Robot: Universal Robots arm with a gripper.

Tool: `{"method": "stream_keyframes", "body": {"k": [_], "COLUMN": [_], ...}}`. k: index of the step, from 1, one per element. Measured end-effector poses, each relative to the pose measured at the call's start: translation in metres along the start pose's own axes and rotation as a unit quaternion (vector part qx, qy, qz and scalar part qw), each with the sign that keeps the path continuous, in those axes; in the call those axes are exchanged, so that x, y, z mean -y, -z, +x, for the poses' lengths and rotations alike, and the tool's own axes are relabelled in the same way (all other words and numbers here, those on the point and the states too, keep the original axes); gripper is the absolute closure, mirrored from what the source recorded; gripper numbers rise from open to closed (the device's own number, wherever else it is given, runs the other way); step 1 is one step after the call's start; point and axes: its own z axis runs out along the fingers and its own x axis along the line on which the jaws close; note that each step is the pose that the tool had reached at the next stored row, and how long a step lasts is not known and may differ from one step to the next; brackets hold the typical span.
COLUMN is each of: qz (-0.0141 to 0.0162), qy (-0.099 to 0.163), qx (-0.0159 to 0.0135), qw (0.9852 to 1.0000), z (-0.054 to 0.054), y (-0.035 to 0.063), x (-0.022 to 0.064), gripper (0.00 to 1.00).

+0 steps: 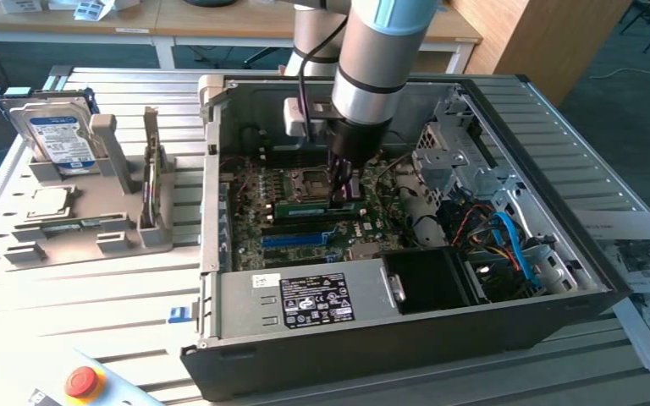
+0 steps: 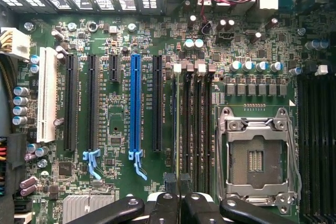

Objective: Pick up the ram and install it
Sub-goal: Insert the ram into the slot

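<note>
Your fingers [image 1: 344, 178] are clenched almost fully together, pinching the ram [image 1: 308, 205] by its upper edge, down inside the open computer case [image 1: 415, 338]. The ram is directly under the fingers rather than off to one side. It stands on edge, low over the motherboard [image 1: 257, 194].

In the exterior view its long axis runs from that view's left to that view's right, parallel to the black memory slots [image 1: 302, 222] just beside it. Most of its visible length reaches toward the exterior view's left of your grip, so you seem to be holding it off-centre.

In the wrist view the finger pads [image 2: 170, 186] hang over the bank of memory slots [image 2: 194, 129], between the blue expansion slot [image 2: 135, 108] and the empty CPU socket [image 2: 257, 156]. The slots run lengthwise away from the pads, so your grip closes across them and the stick's length lies along them. You cannot tell from either view whether the ram's lower edge is already in a slot or just above one.

The second green stick [image 1: 150, 173] stands in the grey holder [image 1: 99, 211] on the surface [image 1: 77, 288], well apart from the fingers.
</note>
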Motion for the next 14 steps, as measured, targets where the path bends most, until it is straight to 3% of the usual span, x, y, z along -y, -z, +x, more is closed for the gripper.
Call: {"method": "stream_keyframes", "body": {"k": [14], "qz": [-0.0001], "qy": [0.000], "qx": [-0.0003], "qw": [1.0000], "z": [0.0001], "y": [-0.0015], "x": [0.0001], "gripper": [0.88]}}
